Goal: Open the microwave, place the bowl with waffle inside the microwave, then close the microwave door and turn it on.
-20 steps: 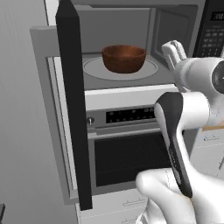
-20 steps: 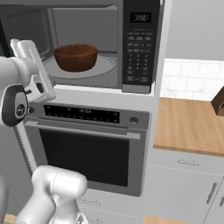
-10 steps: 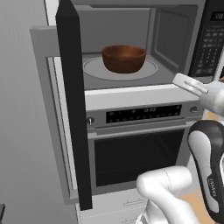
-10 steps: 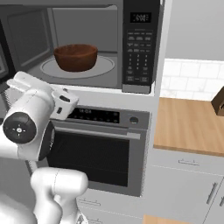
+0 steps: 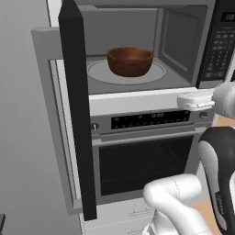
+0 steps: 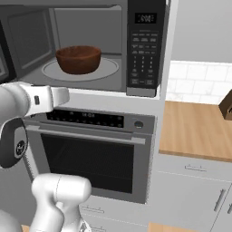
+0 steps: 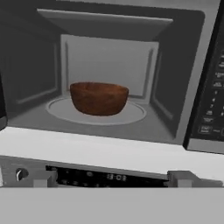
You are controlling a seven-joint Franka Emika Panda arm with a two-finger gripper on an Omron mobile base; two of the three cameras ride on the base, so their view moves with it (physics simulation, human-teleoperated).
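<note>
The microwave (image 5: 179,27) stands open, and its door (image 5: 75,105) swings out to the left, seen edge-on. The reddish-brown bowl (image 5: 130,61) (image 6: 78,59) (image 7: 99,98) sits upright on the round glass turntable (image 5: 96,73) inside the grey cavity. The waffle is hidden below the bowl's rim. My gripper (image 5: 186,101) (image 6: 62,95) (image 7: 113,178) is open and holds nothing. It hovers outside the cavity, just below the microwave's front sill and level with the oven's control strip, pointing at the opening. The keypad strip (image 6: 142,50) (image 7: 213,87) is at the right.
Below the microwave is a built-in oven (image 5: 142,165) (image 6: 90,158) with a control panel and dark window. A wooden counter (image 6: 195,131) lies to the right, with a dark object (image 6: 226,106) at its far edge. White drawers (image 6: 195,190) sit under it.
My hand has pulled back from the cavity mouth and dropped to the level of the sill, turning level. The bowl stays on the turntable and the door has not moved.
</note>
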